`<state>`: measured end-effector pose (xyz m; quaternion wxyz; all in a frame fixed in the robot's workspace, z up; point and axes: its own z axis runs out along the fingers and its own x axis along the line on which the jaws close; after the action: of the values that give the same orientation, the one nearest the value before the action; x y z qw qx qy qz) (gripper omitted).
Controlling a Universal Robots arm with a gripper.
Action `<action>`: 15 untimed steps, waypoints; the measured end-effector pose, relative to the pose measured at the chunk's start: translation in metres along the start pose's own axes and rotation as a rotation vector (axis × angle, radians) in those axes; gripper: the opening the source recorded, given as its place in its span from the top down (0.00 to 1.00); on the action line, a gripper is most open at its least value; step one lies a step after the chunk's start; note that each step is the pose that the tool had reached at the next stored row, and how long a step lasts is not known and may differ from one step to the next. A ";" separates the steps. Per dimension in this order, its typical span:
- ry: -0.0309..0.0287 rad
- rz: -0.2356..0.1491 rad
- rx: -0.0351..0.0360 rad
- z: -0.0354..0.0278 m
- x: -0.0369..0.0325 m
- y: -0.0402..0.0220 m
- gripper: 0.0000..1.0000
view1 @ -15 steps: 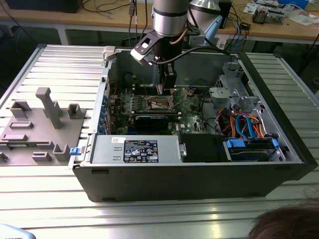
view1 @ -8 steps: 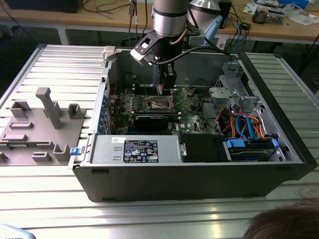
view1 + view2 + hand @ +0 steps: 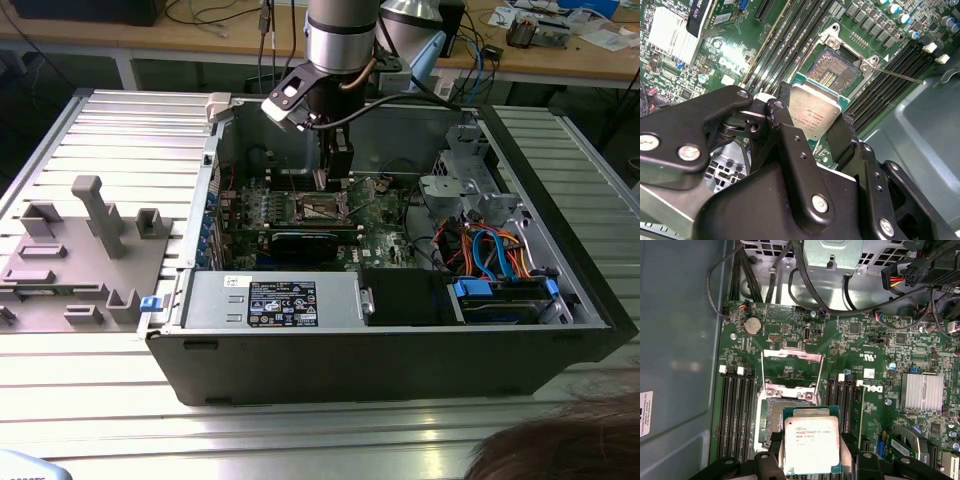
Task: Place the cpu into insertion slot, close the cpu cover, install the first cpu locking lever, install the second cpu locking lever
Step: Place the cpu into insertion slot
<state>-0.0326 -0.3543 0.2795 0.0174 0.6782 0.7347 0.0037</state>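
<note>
Mid-frame in the exterior view, the gripper [image 3: 334, 182] pinches the cpu [image 3: 811, 440] flat by its edges. That squares it to the insertion slot [image 3: 771, 416] — just below; the cpu cover [image 3: 792, 356] stands open.

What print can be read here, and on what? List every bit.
cpu: lines of print on its metal top, with INTEL XEON legible, the rest hard to read.
Label on the silver box: too small to read.
Circuit board: DELL in white lettering, the rest too blurred to read.
</note>
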 end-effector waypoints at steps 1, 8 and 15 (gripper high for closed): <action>-0.0002 0.001 0.0000 0.0000 0.0000 0.0000 0.46; -0.0007 0.007 0.0001 0.0003 0.0000 0.0000 0.46; -0.0015 0.015 0.0003 0.0006 0.0000 0.0000 0.46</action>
<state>-0.0326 -0.3543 0.2789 0.0178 0.6836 0.7296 0.0032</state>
